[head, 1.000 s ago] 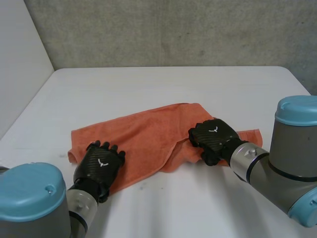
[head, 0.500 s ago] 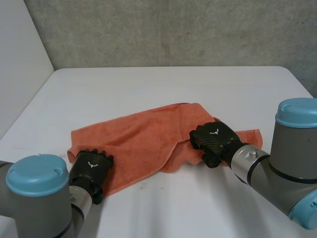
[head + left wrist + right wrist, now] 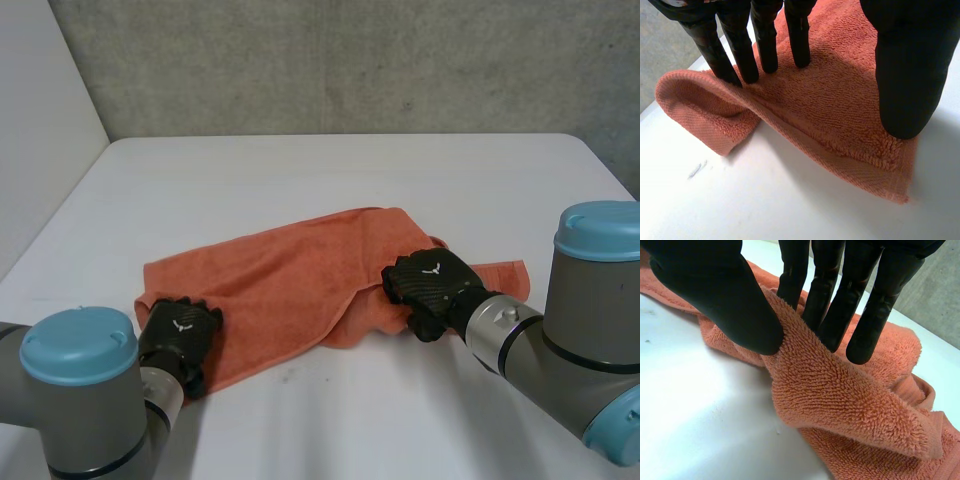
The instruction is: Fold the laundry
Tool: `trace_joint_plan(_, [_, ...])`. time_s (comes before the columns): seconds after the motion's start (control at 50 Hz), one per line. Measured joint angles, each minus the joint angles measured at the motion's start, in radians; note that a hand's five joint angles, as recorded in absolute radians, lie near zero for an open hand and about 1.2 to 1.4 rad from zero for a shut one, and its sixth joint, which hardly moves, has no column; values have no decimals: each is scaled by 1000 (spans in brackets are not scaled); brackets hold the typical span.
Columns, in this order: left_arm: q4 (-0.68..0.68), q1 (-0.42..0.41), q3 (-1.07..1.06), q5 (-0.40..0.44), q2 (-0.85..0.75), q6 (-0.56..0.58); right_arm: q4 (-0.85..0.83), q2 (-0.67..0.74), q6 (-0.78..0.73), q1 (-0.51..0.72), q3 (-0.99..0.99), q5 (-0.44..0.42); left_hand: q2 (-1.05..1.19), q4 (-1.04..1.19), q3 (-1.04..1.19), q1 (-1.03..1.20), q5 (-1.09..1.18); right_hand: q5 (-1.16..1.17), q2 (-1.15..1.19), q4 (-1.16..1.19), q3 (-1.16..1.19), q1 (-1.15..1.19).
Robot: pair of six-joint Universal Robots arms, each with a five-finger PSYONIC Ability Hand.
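Now | we see the white table [image 3: 330, 170] under everything | the orange towel [image 3: 290, 275] lies rumpled at centre frame, running lower left to right | our right hand [image 3: 432, 280], right of centre, pinches a raised fold of towel between thumb and fingers | our left hand [image 3: 178, 327], lower left, presses straight fingers on the towel's corner.

A white table [image 3: 330, 170] with rounded far corners stands before a rough grey concrete wall [image 3: 350, 60]; a plain white wall [image 3: 40, 120] adjoins that, evenly lit.
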Motion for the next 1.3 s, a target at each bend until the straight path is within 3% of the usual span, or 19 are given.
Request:
trace_joint_plan(0.12, [1, 0, 0, 0, -3, 0, 0, 0, 0, 1, 0, 0, 114, 112, 117, 130, 105, 0, 0, 0, 0, 0])
trace_joint_plan(0.24, [30, 2, -1, 1, -7, 0, -1, 0, 0, 4, 3, 0, 538, 523, 524, 536, 507, 0, 0, 0, 0, 0])
trace_joint_plan(0.34, [57, 3, -5, 3, -7, 0, -1, 0, 0, 4, 4, 1, 761, 753, 745, 677, 711, 0, 0, 0, 0, 0])
trace_joint_plan(0.54, [77, 16, -8, 6, 18, 2, 4, -7, 0, -4, -5, 9, 789, 779, 776, 677, 718, 0, 0, 0, 4, 0])
trace_joint_plan(0.7, [60, 35, -15, 9, 170, 4, 46, -69, -20, -9, -40, 33, 790, 783, 776, 677, 718, 0, 0, 0, 4, 0])
trace_joint_plan(0.88, [-38, 65, -27, 55, 316, 14, 301, -155, -164, -34, -96, 40, 791, 783, 782, 677, 718, 0, 0, 0, 4, 0])
trace_joint_plan(0.9, [-91, 81, -30, 93, 331, 17, 406, -167, -231, -42, -103, 39, 792, 783, 782, 677, 718, 0, 0, 0, 4, 0])
trace_joint_plan(1.0, [-185, 127, -27, 169, 289, 21, 527, -166, -333, -49, -89, 38, 792, 783, 782, 677, 718, 0, 0, 0, 4, 0])
trace_joint_plan(1.1, [-194, 142, -3, 186, 229, 25, 519, -142, -352, -47, -78, 40, 792, 783, 782, 677, 718, 0, 0, 0, 4, 0])
trace_joint_plan(1.28, [-56, 138, 326, 181, 88, 152, 303, -10, -339, -39, -229, 103, 794, 788, 786, 728, 743, 0, 4, 0, 4, 0])
trace_joint_plan(1.3, [-35, 135, 384, 179, 85, 166, 206, -1, -326, -38, -311, 142, 794, 788, 786, 730, 753, 0, 8, 0, 5, 0])
